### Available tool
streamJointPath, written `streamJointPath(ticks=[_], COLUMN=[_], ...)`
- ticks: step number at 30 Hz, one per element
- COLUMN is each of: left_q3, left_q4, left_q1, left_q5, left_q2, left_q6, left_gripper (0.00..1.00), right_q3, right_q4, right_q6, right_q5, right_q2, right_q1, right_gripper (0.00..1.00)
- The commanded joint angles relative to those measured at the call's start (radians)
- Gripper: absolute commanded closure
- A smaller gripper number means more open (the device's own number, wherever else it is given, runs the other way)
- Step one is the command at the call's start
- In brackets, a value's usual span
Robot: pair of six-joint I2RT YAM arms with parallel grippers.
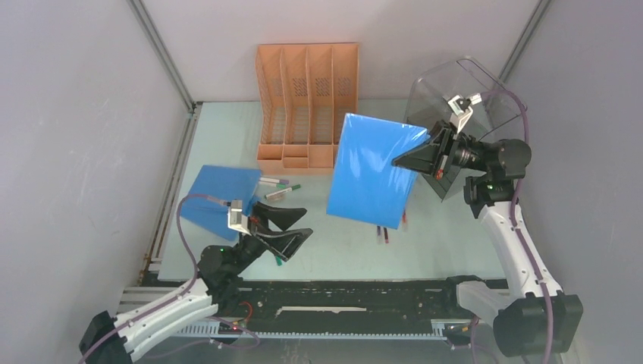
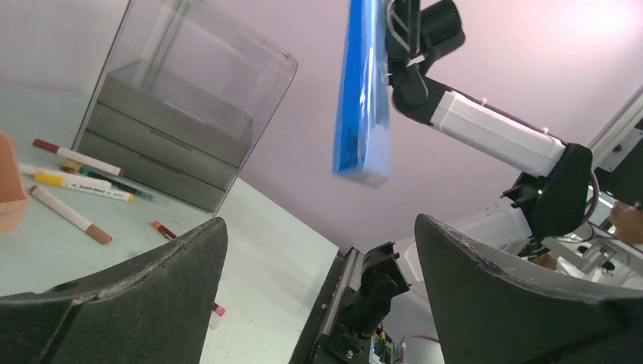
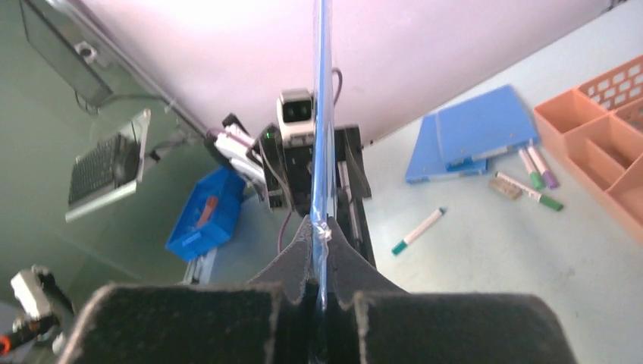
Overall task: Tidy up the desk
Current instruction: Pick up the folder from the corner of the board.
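Over the pale green desk (image 1: 447, 235), my right gripper (image 1: 397, 161) is shut on the right edge of a blue folder (image 1: 373, 171) and holds it up in the air, tilted. In the right wrist view the folder (image 3: 324, 114) runs edge-on between the pressed fingertips of the gripper (image 3: 322, 227). My left gripper (image 1: 305, 223) stands wide open near the front left, high over the desk, with nothing between its fingers (image 2: 152, 288). A second blue folder (image 1: 222, 196) lies flat at the left, behind the left gripper.
An orange four-slot file rack (image 1: 307, 106) stands at the back centre. A clear smoky drawer bin (image 1: 462, 91) stands at the back right, behind the right wrist. Markers (image 1: 279, 187) lie in front of the rack, more markers (image 1: 383, 233) below the raised folder.
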Motion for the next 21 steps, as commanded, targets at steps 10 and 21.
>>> streamJointPath(ticks=[10, 21], left_q3=[0.114, 0.331], left_q4=[0.596, 0.599], left_q1=[-0.143, -0.165], left_q5=[-0.225, -0.245], left_q2=[0.510, 0.732], left_q6=[-0.101, -0.184], left_gripper=[0.00, 0.15], right_q3=[-0.008, -0.071], right_q4=[0.232, 0.100], right_q6=[0.269, 0.114], right_q5=[0.265, 0.272], right_q2=[0.049, -0.017], right_q1=[-0.008, 0.052], right_gripper=[1.00, 1.00])
